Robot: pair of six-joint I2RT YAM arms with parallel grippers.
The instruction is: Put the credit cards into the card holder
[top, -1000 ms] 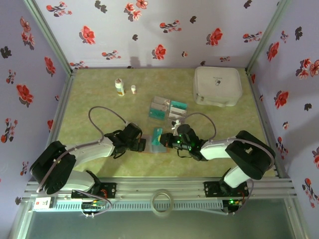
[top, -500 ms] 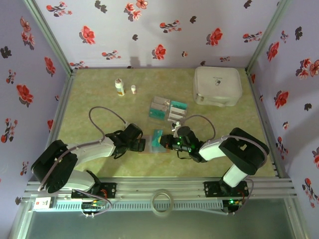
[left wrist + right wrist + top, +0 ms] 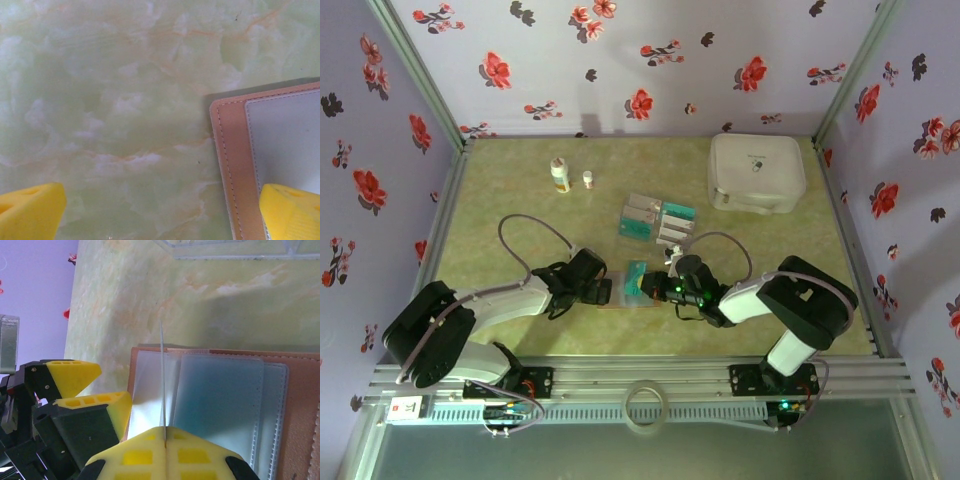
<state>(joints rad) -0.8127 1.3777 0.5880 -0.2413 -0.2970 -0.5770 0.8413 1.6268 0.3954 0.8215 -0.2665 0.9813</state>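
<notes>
Movement over the last second is small. In the top view the right arm [image 3: 790,300] has folded its elbow in toward the middle, and the right gripper [image 3: 658,287] has stayed in place over the open card holder [image 3: 623,298]. The holder itself has not shifted from the middle of the tabletop's [image 3: 500,170] near edge, and the left gripper [image 3: 603,291] stays at its left edge. I read this as the insertion being under way, not finished. In the left wrist view the left gripper [image 3: 160,212] stands spread wide and holds nothing. One yellow finger is over bare tabletop, while the other is at the pale inner panel beside the card holder's stitched corner [image 3: 227,165]. In the right wrist view the right gripper [image 3: 165,445] is pinched tight on a credit card [image 3: 162,380], seen edge-on as a thin upright line. The card stands over the leftmost of the holder's plastic sleeves [image 3: 220,405], but whether its edge has entered a sleeve I cannot tell. The clear tray [image 3: 225,247] lies beyond, well apart from the holder.
</notes>
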